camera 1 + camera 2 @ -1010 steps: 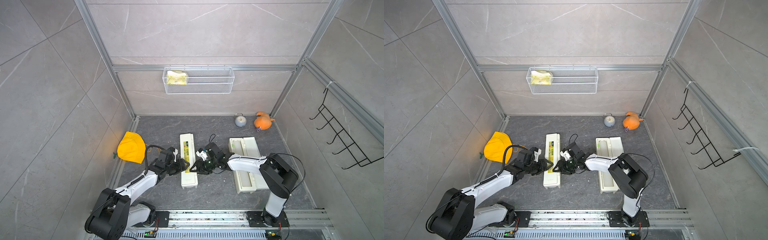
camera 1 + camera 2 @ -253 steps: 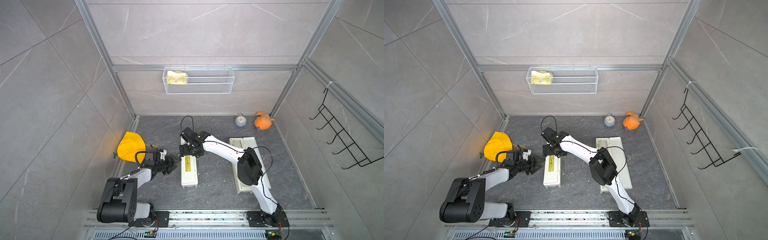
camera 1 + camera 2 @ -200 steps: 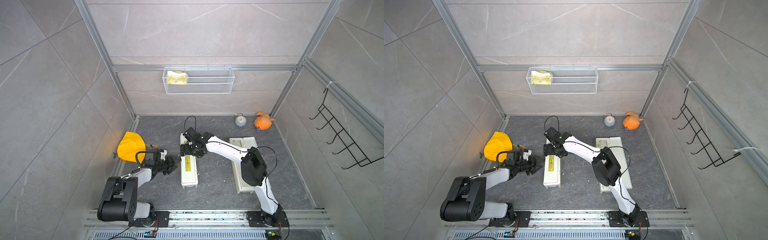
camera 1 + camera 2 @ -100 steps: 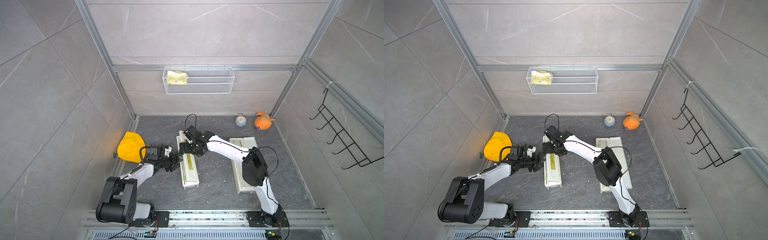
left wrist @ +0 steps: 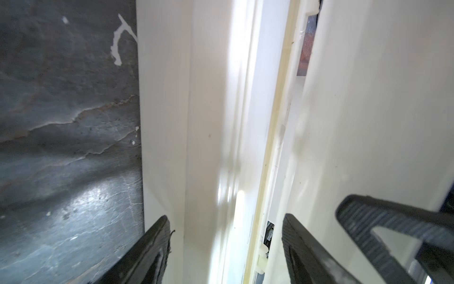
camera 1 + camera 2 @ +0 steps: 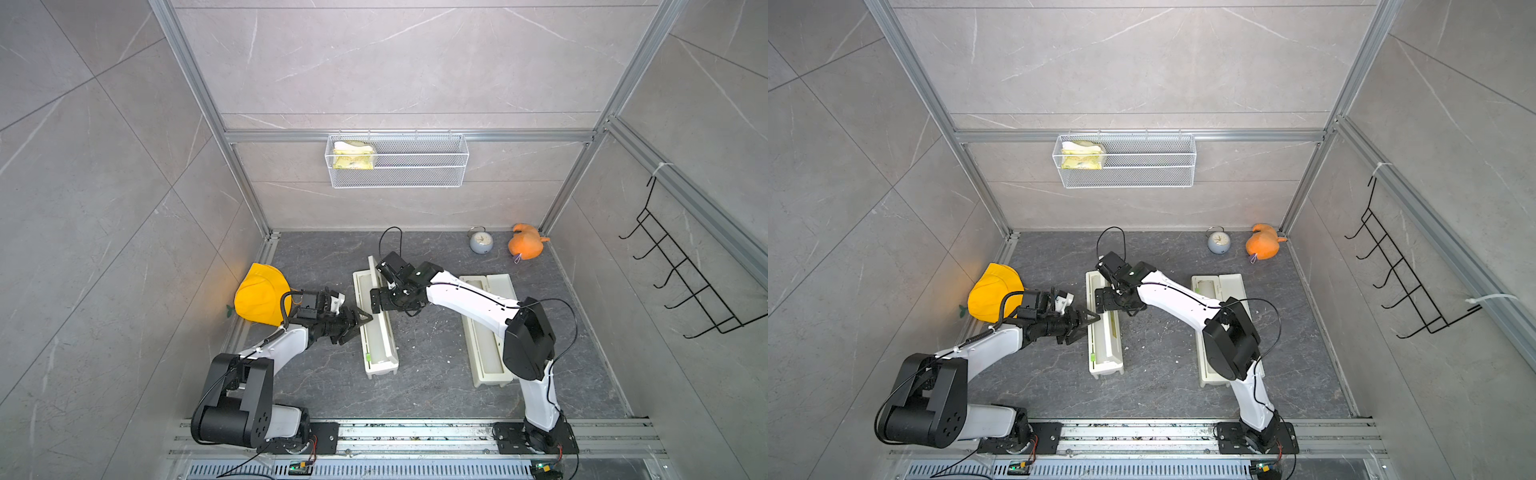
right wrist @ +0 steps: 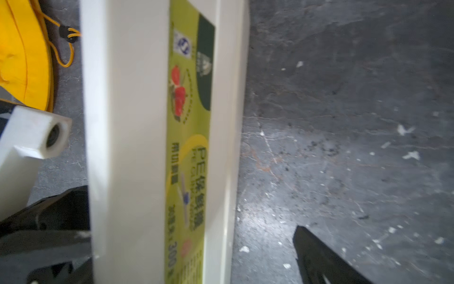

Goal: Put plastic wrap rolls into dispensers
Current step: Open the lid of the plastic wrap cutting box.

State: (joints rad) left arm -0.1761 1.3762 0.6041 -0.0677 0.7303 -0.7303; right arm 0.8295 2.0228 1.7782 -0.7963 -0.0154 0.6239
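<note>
The left dispenser (image 6: 380, 369) (image 6: 1106, 368) lies on the floor with its labelled lid (image 7: 189, 123) (image 6: 1114, 328) swung up to about upright. My right gripper (image 6: 380, 296) (image 7: 199, 233) is open and straddles the lid, with a clear gap on the label side. My left gripper (image 6: 361, 322) (image 5: 226, 218) is open across the trough, one finger outside its left wall. A glossy milky surface (image 5: 221, 123) in the trough looks like a plastic wrap roll. The right dispenser (image 6: 490, 374) lies open under my right arm, with what looks like a roll end (image 6: 1205, 287) inside.
A yellow cap (image 6: 262, 299) lies at the left wall, close behind my left wrist. An alarm clock (image 6: 481, 242) and an orange plush toy (image 6: 525, 247) sit at the back right. A wire basket (image 6: 397, 162) hangs on the back wall, and a black hook rack (image 6: 685, 282) on the right wall.
The left dispenser's lid has swung from closed to about upright, with my right gripper at it. My left gripper has spread wider.
</note>
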